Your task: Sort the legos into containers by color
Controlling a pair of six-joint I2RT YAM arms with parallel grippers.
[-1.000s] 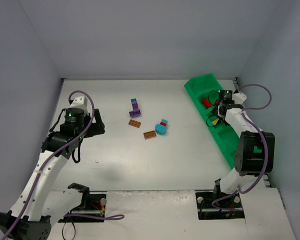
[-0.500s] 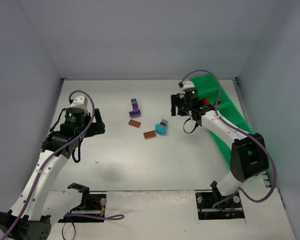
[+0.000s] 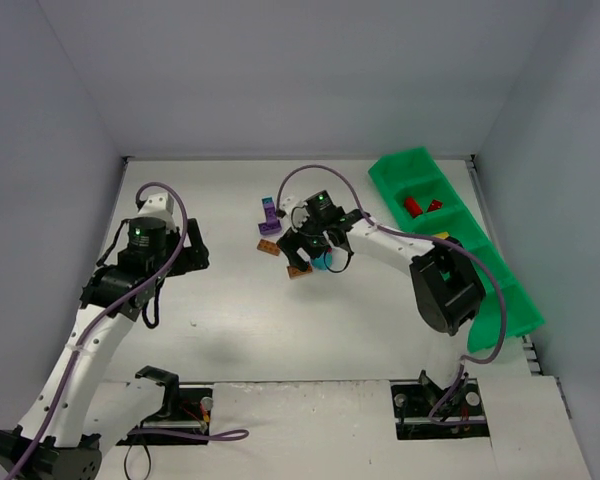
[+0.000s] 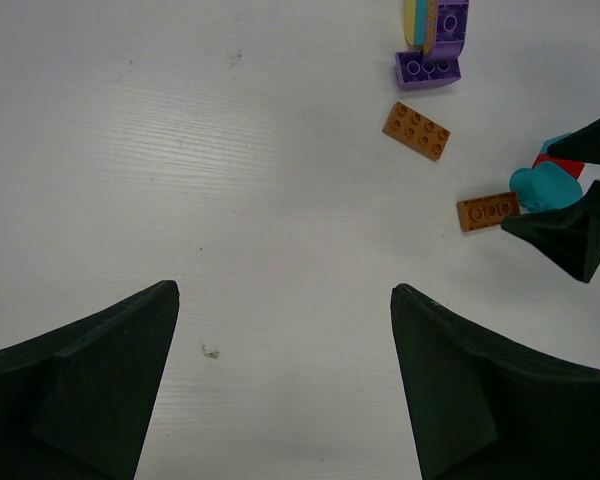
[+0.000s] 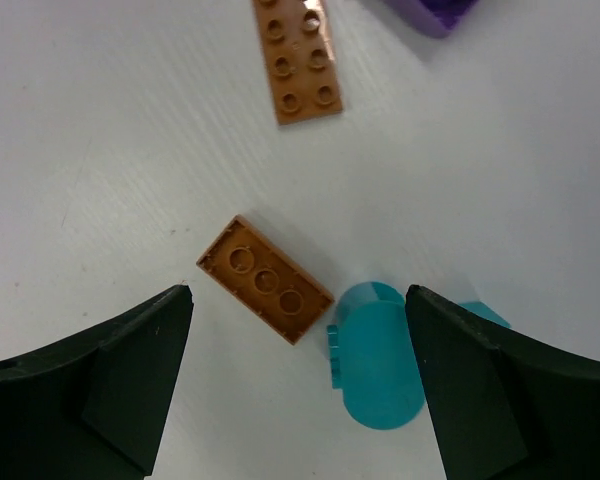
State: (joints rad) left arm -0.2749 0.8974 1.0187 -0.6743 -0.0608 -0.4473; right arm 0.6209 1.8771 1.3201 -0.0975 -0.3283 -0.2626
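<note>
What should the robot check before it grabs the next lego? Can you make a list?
1. Right gripper open: ok.
2. Only one brick between its fingers: not ok, a brown brick and the teal brick both lie there.
3. The teal brick free of the red piece on it: cannot tell.
4. Left gripper out of the way: ok, open over bare table.
5. Green tray has bare compartments: ok.

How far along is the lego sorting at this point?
Done: red bricks lie in the green tray's far compartment. In hand: the right claw hangs open over the teal brick, gripping nothing. Left: that teal brick, two brown bricks and the purple brick lie unsorted on the table.
</note>
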